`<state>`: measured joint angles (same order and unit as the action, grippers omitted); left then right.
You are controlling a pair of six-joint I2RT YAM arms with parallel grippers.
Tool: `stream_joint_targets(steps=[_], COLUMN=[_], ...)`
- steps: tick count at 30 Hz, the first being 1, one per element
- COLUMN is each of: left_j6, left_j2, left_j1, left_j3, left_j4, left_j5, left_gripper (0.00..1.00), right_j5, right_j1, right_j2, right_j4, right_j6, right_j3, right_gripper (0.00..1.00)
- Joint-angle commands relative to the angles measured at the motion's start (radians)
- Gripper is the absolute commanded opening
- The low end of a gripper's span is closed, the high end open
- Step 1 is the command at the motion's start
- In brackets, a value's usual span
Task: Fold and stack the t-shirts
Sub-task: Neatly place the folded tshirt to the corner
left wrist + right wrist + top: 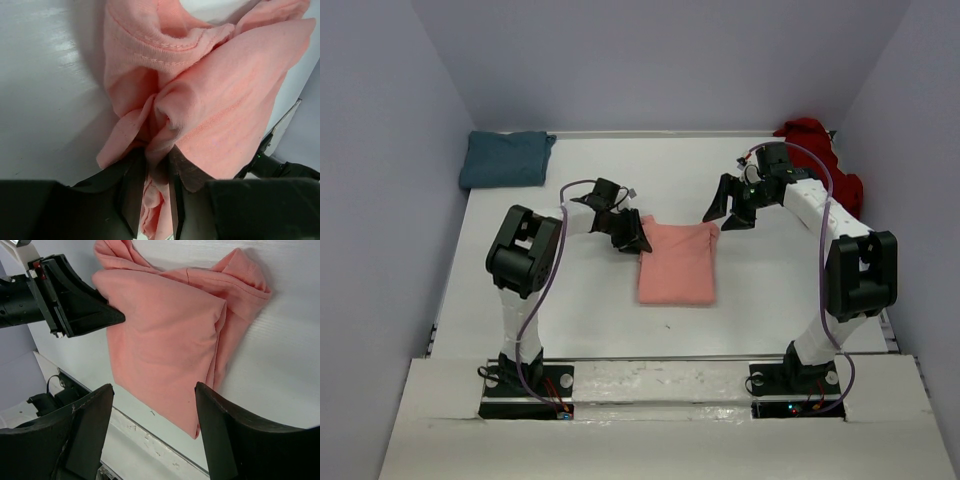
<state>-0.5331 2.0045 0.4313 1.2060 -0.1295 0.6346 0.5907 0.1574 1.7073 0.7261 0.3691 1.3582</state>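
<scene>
On your white table (570,300) the folded salmon-pink cotton t-shirt (677,265) lies central, teal cotton t-shirt (505,160) at ten o'clock, dark red cotton t-shirt (825,155) at two, room open toward six; with the left claw (632,235) pinching the pink shirt's eleven-o'clock corner and the right claw (728,212) spread, a one-sided pull risks unfolding it.

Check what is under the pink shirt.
Only bare white table shows around the pink shirt; nothing pokes out from beneath. Its folded layers hide whatever lies under them. The left jaws pinch one corner.
</scene>
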Motion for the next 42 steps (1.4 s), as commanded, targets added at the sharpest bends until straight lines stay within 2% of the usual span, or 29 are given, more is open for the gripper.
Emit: stream_joint_targets(steps=[1,2,3,4,12,19,27,32,39,42], left_j6=[0.035,0.036,0.039,0.041,0.071,0.131,0.225,0.255,0.33,0.347], left_j2=[0.06,0.063,0.066,0.069,0.14,0.23,0.333,0.384,0.496,0.52], left_j1=[0.007,0.007,0.007,0.009,-0.006,-0.084,-0.19,-0.246,-0.293,-0.307], left_j3=[0.0,0.003,0.01,0.016,0.136,0.386,0.689,0.822,1.053,1.084], left_j4=[-0.058,-0.062,-0.067,-0.079,-0.165,-0.294,-0.47,-0.513,-0.584,-0.581], left_j5=[-0.076,-0.085,-0.088,-0.101,-0.174,-0.26,-0.443,-0.478,-0.614,-0.665], left_gripper=[0.3,0.24,0.06,0.0,0.0,0.0,0.0,0.0,0.0,0.0], right_j5=[0.001,0.003,0.003,0.001,-0.006,0.003,0.015,0.018,0.029,0.037], right_j1=[-0.004,-0.004,-0.004,-0.004,-0.004,-0.004,-0.004,-0.004,-0.004,-0.004], right_j2=[-0.055,-0.055,-0.057,-0.057,-0.071,-0.084,-0.103,-0.118,-0.149,-0.159], right_j4=[-0.011,-0.011,-0.013,-0.011,-0.01,-0.01,-0.007,-0.007,0.004,0.009], right_j6=[-0.009,-0.007,-0.007,-0.006,0.001,0.002,0.004,0.007,0.01,0.016], right_j3=[-0.004,-0.005,-0.004,-0.002,0.01,-0.004,-0.018,-0.031,-0.047,-0.054], right_gripper=[0.72,0.72,0.72,0.72,0.72,0.72,0.72,0.72,0.72,0.72])
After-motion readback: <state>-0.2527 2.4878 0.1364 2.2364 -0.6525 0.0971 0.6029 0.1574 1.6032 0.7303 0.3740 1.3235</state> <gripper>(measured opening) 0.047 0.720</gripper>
